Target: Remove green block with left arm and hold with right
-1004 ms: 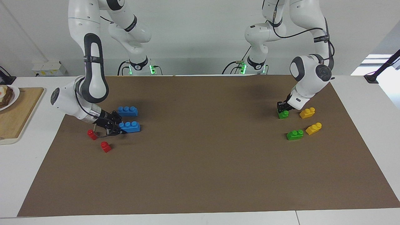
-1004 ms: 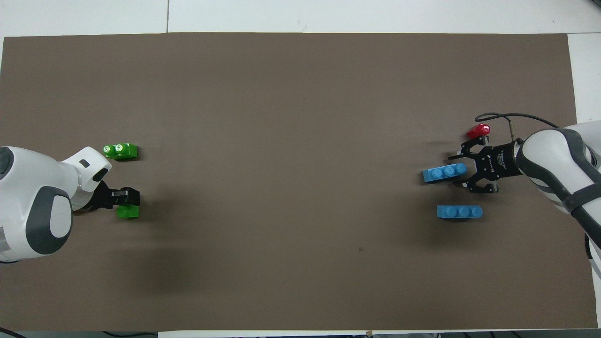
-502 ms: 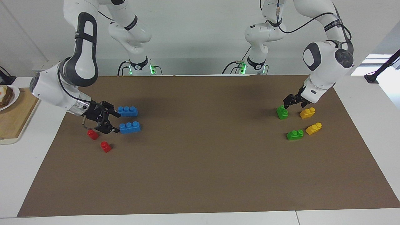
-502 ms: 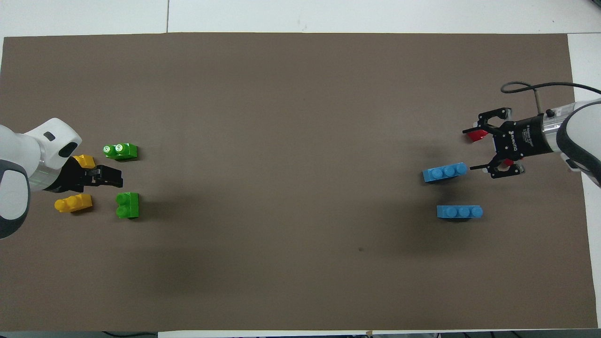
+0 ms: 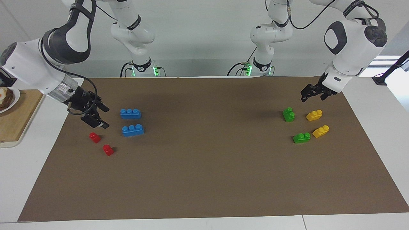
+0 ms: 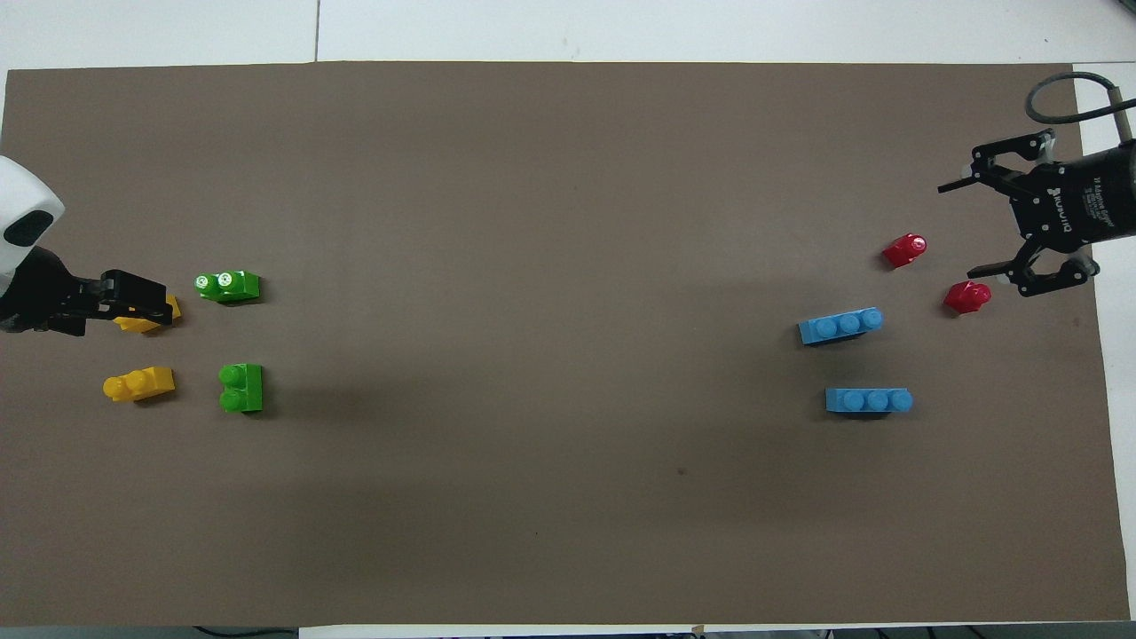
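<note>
The left tool (image 5: 309,95) hangs in the air over the brown mat (image 5: 207,166), at the left arm's end of the tabletop (image 5: 377,105). Its two black fingers are apart, and it holds nothing. From above, it covers part of a yellow block (image 6: 151,315).

The green block (image 5: 289,114) sits on the mat, lower than the left tool, off to one side and not touching it. It has two round bumps on top. A second green block (image 5: 301,137) lies farther from the robots, and it looks just the same. Two yellow blocks lie beside the green ones, closer to the mat's edge. One yellow block (image 5: 314,115) is beside the first green block. The other yellow block (image 5: 320,131) is beside the second green one. All four blocks stand apart from each other.

The right tool (image 5: 101,116) hangs in the air at the right arm's end of the tabletop. Its fingers are spread wide, and it holds nothing. It is over the mat's edge, near two small red blocks (image 5: 94,137). Two long blue blocks (image 5: 130,113) lie on the mat close by, one nearer to the robots than the other. Each blue block has three bumps.

A wooden board (image 5: 16,118) lies on the white tabletop past the mat's end.
</note>
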Robot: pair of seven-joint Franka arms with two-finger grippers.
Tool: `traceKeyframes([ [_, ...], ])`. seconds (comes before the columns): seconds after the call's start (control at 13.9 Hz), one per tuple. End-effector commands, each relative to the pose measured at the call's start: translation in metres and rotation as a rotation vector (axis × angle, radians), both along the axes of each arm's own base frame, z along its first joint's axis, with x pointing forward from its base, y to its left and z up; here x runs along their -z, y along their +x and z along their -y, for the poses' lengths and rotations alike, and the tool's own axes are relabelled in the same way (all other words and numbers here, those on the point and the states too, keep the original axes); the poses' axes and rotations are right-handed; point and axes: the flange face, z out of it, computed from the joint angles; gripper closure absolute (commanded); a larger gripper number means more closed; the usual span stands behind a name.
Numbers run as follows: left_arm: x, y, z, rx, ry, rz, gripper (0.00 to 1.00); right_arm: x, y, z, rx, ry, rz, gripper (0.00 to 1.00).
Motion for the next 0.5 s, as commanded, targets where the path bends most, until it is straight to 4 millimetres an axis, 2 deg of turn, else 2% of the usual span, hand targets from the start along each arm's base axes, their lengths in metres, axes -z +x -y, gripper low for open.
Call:
traceKeyframes([
  [0.0, -0.016, 0.007, 0.005, -0.010, 0.011, -0.008, 0.00, -0.041, -0.002, -0.012, -0.258, -0.119, 0.075, 0.00],
  [0.22, -0.035, 0.019, 0.008, -0.001, 0.008, -0.017, 0.00, -0.072, -0.018, -0.026, -0.477, -0.193, 0.124, 0.00],
  [0.36, -0.042, 0.031, 0.028, 0.035, 0.007, -0.032, 0.00, -0.087, -0.027, -0.032, -0.673, -0.266, 0.156, 0.00],
  [0.43, -0.039, 0.034, 0.029, 0.034, 0.009, -0.034, 0.00, -0.093, -0.033, -0.033, -0.777, -0.286, 0.163, 0.00],
])
